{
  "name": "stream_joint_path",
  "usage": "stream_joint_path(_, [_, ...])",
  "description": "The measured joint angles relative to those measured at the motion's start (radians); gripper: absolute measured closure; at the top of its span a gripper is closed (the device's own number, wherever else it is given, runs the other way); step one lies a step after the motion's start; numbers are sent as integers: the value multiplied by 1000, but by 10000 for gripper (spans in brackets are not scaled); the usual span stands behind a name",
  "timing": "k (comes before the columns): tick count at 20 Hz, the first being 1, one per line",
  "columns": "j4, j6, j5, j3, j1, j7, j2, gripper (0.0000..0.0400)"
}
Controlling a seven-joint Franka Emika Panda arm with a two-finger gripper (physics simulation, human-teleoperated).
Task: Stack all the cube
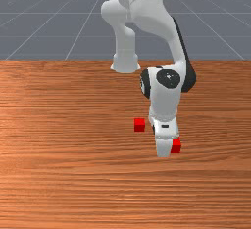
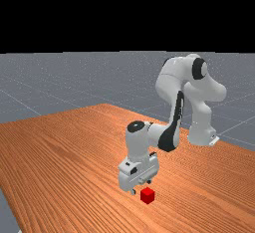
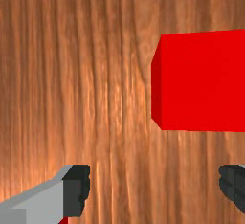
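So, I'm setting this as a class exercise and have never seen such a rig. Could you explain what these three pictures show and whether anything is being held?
This is a simulated robot arm ending in a gripper. The front view faces the arm across the wooden table; the far view stands farther off; the wrist view looks down from the hand, past its two fingers.

In the front view, one red cube lies near the view's middle, left of the hand; another red cube is partly covered by the hand. They lie apart, not stacked. The gripper is open, with bare wood seen between its fingers, so nothing is held.
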Motion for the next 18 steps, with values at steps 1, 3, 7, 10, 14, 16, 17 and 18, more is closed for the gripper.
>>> stream_joint_path(1, [6,-4,0,0,0,-1,6,0])
stream_joint_path(3, [30,-20,1,1,-1,-2,26,12])
stream_joint_path(7, [51,2,-1,0,-2,-3,43,99])
stream_joint_path(10, [40,32,7,-8,16,50,40,42])
stream_joint_path(14, [77,15,8,-5,58,103,59,7])
stream_joint_path(16, [83,15,7,10,59,78,62,2])
stream_joint_path(17, [85,14,5,9,63,81,63,1])
stream_joint_path(18, [85,12,-1,6,65,78,63,1])
